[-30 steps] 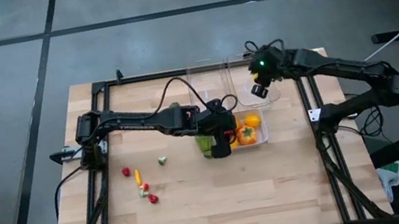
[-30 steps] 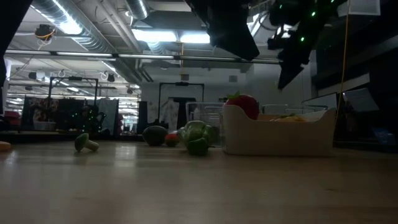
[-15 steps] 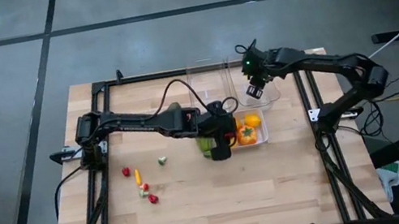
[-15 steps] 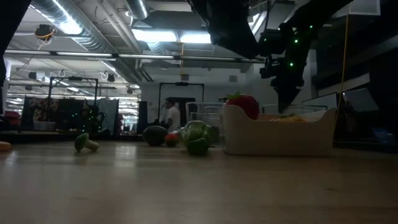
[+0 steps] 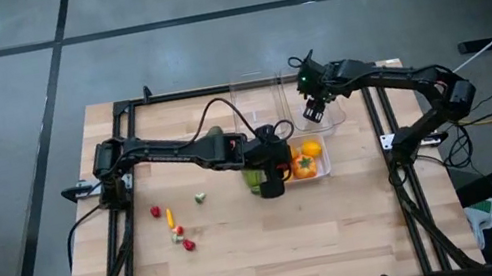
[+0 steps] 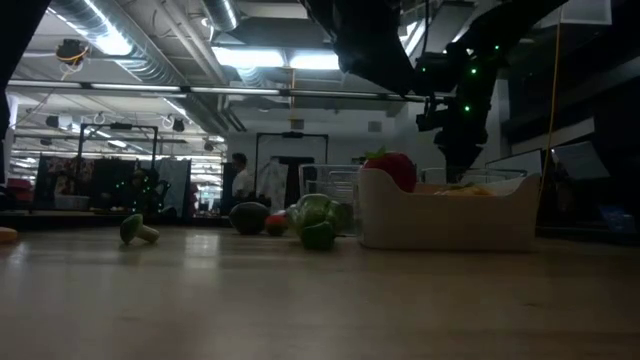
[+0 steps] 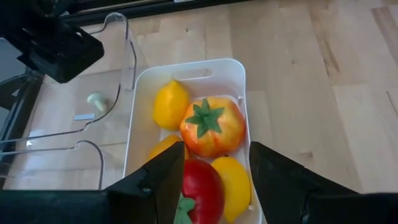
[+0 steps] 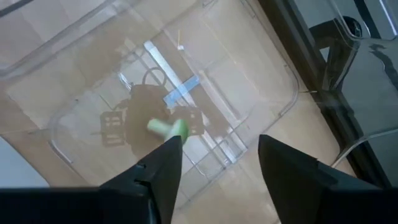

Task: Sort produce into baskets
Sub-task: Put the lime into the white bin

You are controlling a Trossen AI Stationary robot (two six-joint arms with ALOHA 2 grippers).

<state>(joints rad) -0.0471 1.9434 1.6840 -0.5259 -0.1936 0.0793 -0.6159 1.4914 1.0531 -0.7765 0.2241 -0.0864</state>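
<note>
Over the last second the right gripper (image 5: 312,111) has come down lower over the clear tub (image 8: 261,68) beside the white tub (image 7: 186,71), and its fingers (image 8: 155,174) now stand apart, holding nothing. A small green piece (image 8: 169,127) lies loose in the clear tub, so that drop looks done. Beside it, the left gripper (image 7: 211,168) hovers half-open over the white tub's lemons (image 7: 171,104), empty.

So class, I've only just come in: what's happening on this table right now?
Two robot arms are sorting toy produce into tubs. The right tool hangs open over a clear tub, where a small green piece lies loose under it. The left tool is over the white tub, which holds lemons and a tomato. Small bits lie unsorted on the table.
</note>
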